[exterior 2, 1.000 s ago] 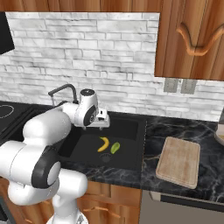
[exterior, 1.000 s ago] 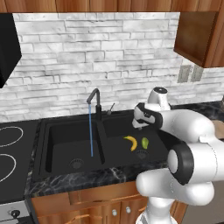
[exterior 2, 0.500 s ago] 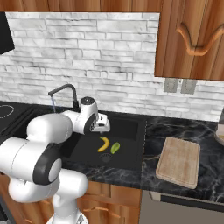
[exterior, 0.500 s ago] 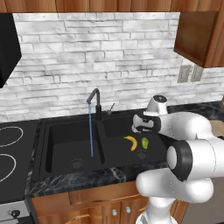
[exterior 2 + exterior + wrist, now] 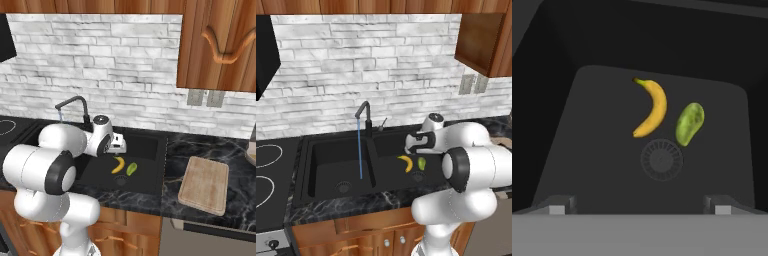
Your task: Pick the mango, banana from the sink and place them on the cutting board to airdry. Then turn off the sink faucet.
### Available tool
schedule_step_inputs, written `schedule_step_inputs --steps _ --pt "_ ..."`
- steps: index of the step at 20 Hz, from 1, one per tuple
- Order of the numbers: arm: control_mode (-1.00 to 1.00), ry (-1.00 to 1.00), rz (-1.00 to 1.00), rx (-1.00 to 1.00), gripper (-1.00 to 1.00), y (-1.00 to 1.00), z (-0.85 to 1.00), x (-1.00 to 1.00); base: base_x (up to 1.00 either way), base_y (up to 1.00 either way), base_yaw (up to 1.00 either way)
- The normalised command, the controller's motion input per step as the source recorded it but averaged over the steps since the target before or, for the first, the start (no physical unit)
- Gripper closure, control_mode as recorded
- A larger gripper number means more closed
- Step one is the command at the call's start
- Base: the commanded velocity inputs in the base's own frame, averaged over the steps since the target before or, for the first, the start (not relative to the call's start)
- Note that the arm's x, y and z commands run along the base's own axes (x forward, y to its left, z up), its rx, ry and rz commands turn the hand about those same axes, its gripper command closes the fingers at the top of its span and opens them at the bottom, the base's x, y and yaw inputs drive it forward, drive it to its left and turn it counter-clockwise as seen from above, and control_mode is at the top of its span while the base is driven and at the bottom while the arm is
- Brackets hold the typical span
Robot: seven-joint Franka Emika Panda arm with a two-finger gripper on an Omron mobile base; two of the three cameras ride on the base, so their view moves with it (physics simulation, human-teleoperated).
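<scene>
Black sink (image 5: pixel 150 145) basin below: I'm hovering the gripper (image 5: pixel 639 207) jaws spread wide, holding nothing. Banana (image 5: pixel 651 108) is lying at 12 o'clock, mango (image 5: pixel 689 123) just beside at 1, near drain (image 5: pixel 661 160).

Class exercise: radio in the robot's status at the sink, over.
Gripper open, empty, above the sink's right basin. Banana and mango side by side by the drain. Cutting board bare; sink faucet running. Nothing in the way.
</scene>
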Motion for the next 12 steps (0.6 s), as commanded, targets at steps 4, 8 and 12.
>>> schedule_step_inputs --steps 4,8,12 --pt "-1.0 0.01 0.0 0.0 -1.0 0.0 -0.22 0.14 0.0 0.0 0.0" --pt "-1.0 0.02 0.0 0.0 -1.0 0.0 -0.25 0.13 0.0 0.0 0.0" --pt "-1.0 0.03 0.0 0.01 -1.0 0.0 -0.23 0.12 0.0 0.0 0.0"
